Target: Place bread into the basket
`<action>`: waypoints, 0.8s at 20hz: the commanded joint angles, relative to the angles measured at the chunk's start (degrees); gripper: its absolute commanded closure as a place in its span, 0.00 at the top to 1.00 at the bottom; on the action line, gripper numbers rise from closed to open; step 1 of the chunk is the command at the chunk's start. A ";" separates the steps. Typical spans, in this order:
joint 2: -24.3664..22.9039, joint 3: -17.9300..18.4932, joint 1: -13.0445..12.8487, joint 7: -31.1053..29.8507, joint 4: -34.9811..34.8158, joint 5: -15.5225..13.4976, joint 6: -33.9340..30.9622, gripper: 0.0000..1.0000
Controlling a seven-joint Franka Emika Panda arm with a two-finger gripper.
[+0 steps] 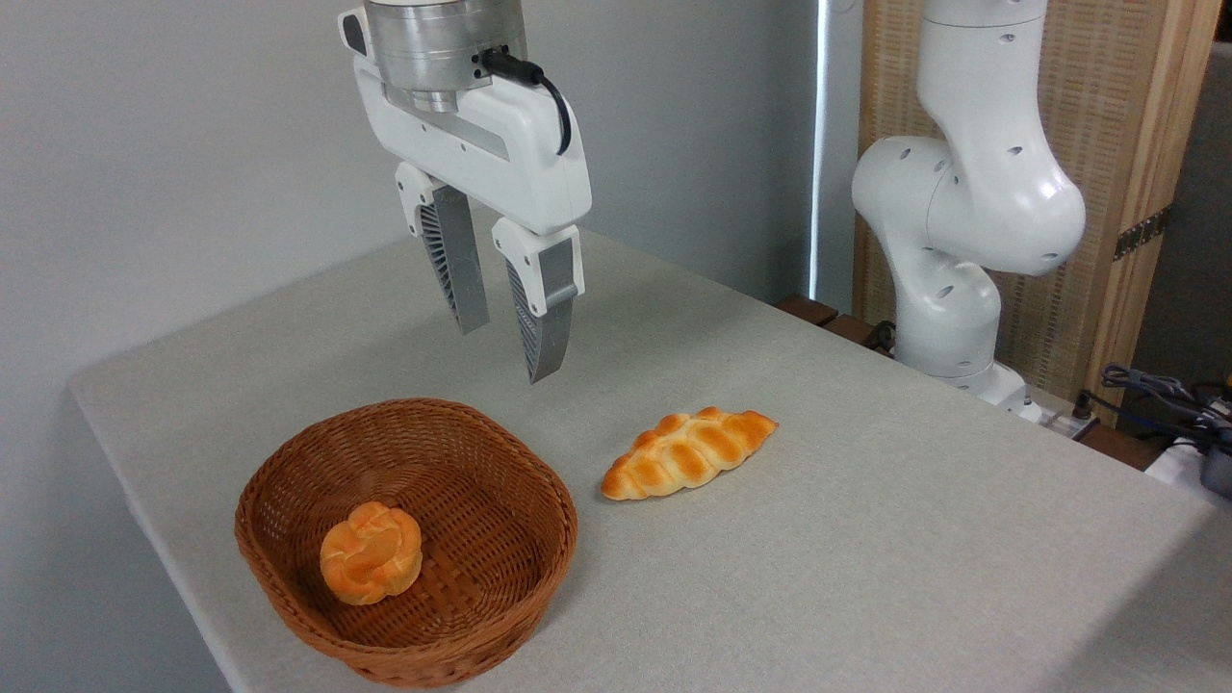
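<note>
1. The end effector hangs above the worktop, fingers fully parted, holding and touching nothing.
2. The bread lies on the worktop, just right of the basket, not touching it.
3. A round bun sits inside the basket.

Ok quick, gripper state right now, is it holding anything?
Gripper: open and empty, fingers apart in the air above the table, behind the basket. The bread lies untouched on the table.
</note>
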 commanded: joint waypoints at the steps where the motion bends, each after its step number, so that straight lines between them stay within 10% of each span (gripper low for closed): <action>1: -0.55 0.33 -0.19 -0.40 0.10 0.67 -0.83 1.00; 16: -0.38 -0.37 -0.63 -0.49 0.01 0.67 -1.09 1.00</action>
